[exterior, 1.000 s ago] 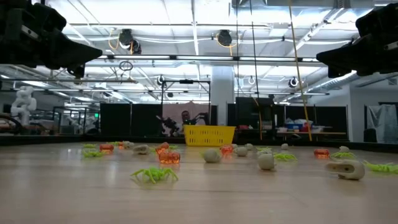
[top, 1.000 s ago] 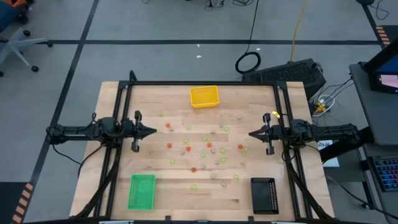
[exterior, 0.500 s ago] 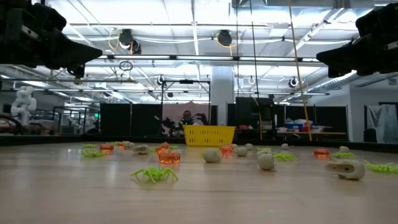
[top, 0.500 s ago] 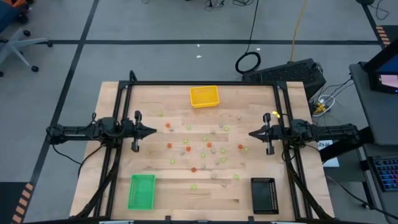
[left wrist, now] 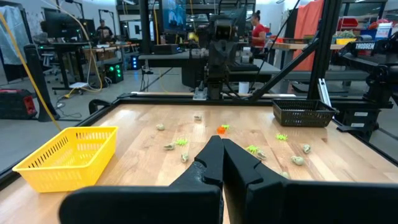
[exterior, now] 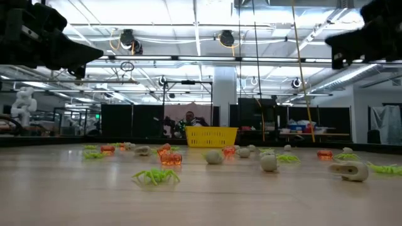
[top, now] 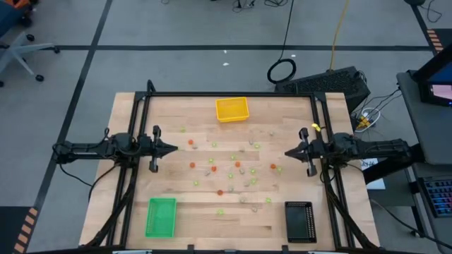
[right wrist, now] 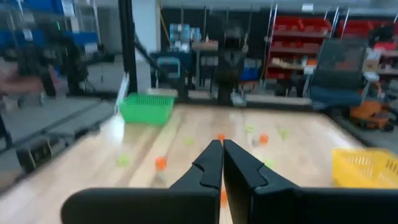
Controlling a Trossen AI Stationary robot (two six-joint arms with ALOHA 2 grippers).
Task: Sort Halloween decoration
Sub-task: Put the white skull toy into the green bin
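Room: large workshop with a grey floor, black floor lines, and racks and desks behind.
Tabletop [top: 141,190]: light wood, inside a black frame; it carries three trays and the scattered pieces.
Landmark: yellow tray [top: 232,109], at the far middle edge of the tabletop.
Green tray [top: 160,216]: near the front edge, to the left of the yellow tray, well apart from it.
Black tray [top: 299,221]: near the front edge, to the right of the yellow tray, well apart from it.
Left pincer [top: 174,149]: in front and left of the yellow tray, above the tabletop, fingers together, holding nothing.
Right pincer [top: 288,152]: in front and right of the yellow tray, above the tabletop, fingers together, holding nothing.
Halloween decoration [top: 228,175]: many tiny orange, light green and pale pieces, loose in front of the yellow tray, between the two pincers; none seems to be in a tray.
Step in hand: I judge sorting is not started. To do it well, open one pincer first, choose a piece standing apart from others, come down straight, and close gently because pieces are very small.
Change: right pincer sits a little away from the centre and higher in the low view than one second earlier; left pincer and the pieces did not move.
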